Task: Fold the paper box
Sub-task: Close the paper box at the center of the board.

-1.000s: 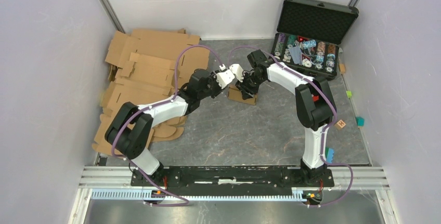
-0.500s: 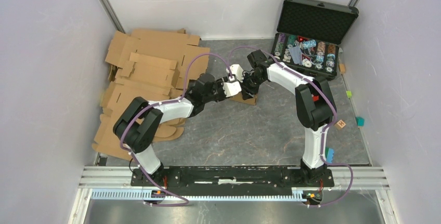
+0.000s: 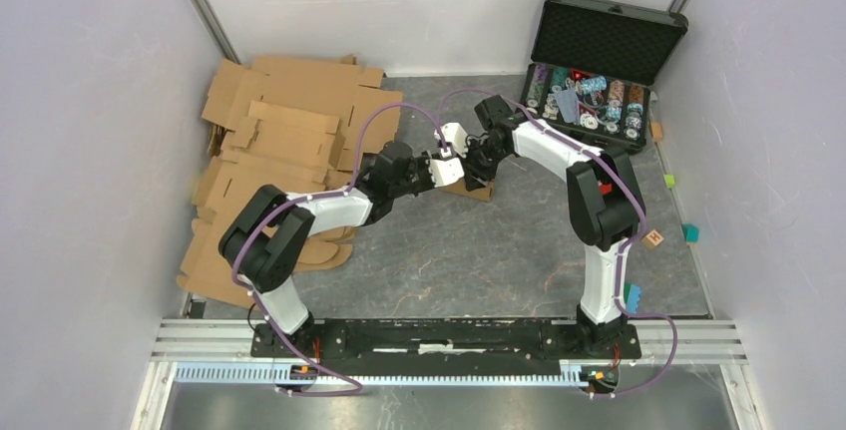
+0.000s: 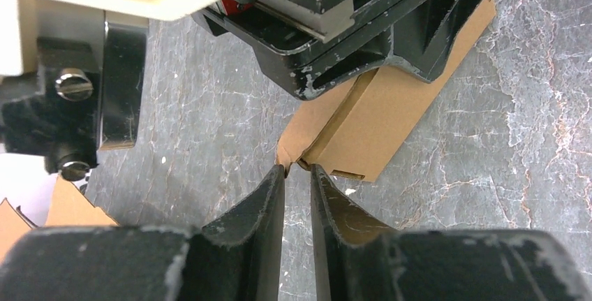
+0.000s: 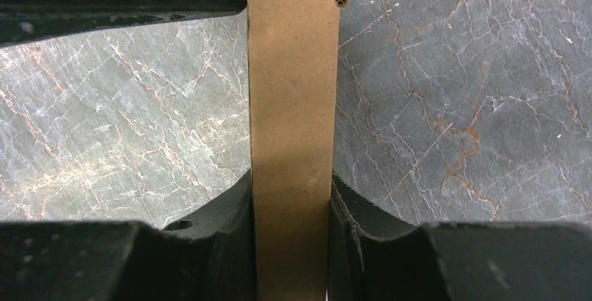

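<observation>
Left wrist: left hand (image 4: 298,170) has just moved in, tips nearly together at paper box (image 4: 380,116) flap edge; cannot tell if gripping. Meanwhile right hand (image 5: 290,200) clamps paper box; flap fold likely next.

Right gripper (image 5: 290,193) clamps the paper box (image 5: 293,105).
</observation>
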### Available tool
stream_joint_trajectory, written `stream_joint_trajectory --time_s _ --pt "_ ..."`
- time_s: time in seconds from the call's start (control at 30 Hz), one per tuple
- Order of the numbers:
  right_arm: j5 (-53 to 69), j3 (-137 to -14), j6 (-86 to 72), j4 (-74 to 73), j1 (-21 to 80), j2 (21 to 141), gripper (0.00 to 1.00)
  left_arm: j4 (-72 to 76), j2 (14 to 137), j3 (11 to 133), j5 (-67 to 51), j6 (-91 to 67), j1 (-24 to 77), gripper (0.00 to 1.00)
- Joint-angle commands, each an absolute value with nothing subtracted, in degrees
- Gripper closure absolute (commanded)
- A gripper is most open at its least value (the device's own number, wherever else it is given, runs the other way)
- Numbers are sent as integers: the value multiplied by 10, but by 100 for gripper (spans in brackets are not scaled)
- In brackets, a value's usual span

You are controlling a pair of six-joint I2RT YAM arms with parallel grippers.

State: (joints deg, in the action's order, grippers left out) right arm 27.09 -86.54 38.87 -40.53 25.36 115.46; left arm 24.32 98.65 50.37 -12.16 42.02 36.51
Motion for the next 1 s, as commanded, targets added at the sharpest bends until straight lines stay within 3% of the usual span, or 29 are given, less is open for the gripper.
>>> stream_joint_trajectory --time_s 0.0,0.1,0.43,0.97 --pt "284 -881 397 -416 256 1158 64 292 994 511 -118 429 365 75" --pt "284 -881 398 -417 257 1159 64 290 991 513 -117 422 365 79" --pt "285 -882 399 -420 256 1161 63 303 984 515 -106 404 365 72" --pt "284 -882 400 -419 257 1160 63 300 968 511 -120 391 351 74"
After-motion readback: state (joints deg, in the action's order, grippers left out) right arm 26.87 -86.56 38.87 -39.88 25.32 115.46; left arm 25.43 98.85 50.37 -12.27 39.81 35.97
